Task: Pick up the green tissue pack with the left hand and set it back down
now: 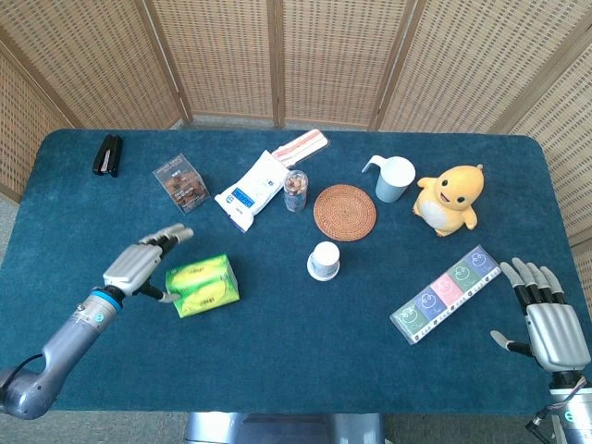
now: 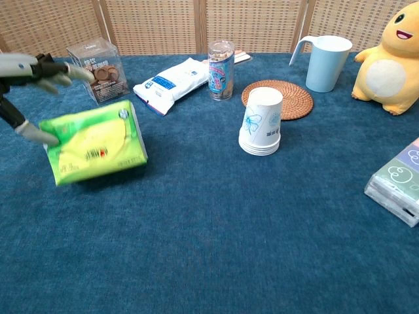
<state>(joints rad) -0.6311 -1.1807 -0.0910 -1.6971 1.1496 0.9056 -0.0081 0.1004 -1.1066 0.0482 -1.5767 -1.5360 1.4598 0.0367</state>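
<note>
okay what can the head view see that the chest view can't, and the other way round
Only the head view shows the right hand, open and apart from everything, and the whole table.

Only the chest view shows the green tissue pack from the side, lying on the cloth, and the paper cups as a stack.

Both show the left hand with fingers spread above the pack and only its thumb near the edge, plus the yellow duck toy and mug.

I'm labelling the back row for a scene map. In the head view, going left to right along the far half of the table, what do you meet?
black stapler → clear box of snacks → white wipes pack → small clear jar → woven coaster → pale blue pitcher → yellow duck plush.
</note>
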